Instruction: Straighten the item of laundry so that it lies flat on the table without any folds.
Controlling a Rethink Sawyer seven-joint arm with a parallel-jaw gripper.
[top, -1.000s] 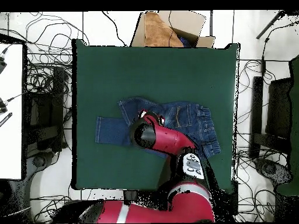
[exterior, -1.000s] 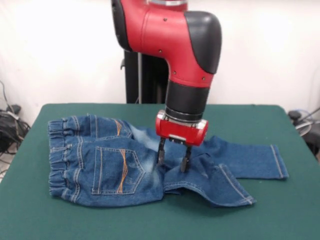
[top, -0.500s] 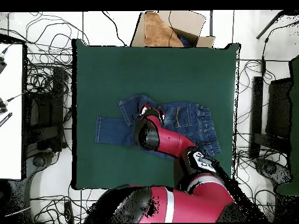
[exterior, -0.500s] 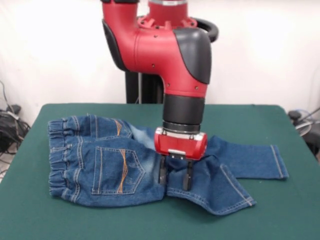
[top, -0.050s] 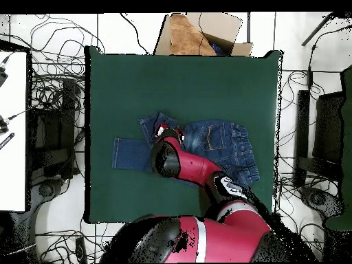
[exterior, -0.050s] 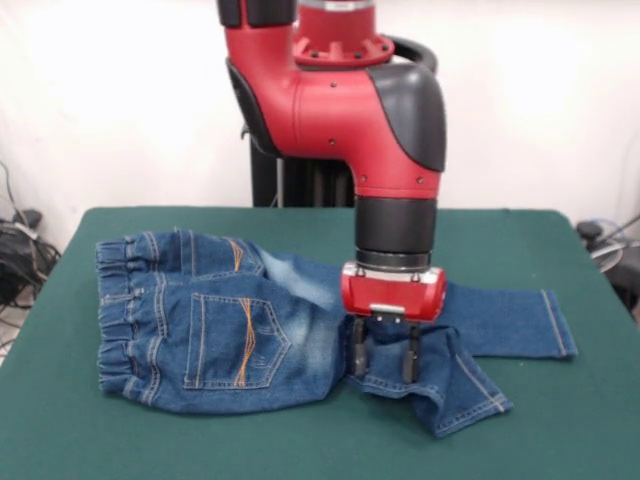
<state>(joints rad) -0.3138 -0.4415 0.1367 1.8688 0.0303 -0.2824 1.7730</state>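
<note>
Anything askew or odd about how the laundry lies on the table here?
Yes. The jeans are not flat: the nearer leg is bunched and angled across the other leg, its hem cocked toward the table's front edge. The end effector stands on that fold, fingers apart. Nothing looks damaged.

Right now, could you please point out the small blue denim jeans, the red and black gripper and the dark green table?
small blue denim jeans [exterior, -0.050s: 240,340], front view, back pocket.
red and black gripper [exterior, -0.050s: 383,361], front view, between fingertips.
dark green table [top, -0.050s: 185,82], overhead view, bare top.
</note>
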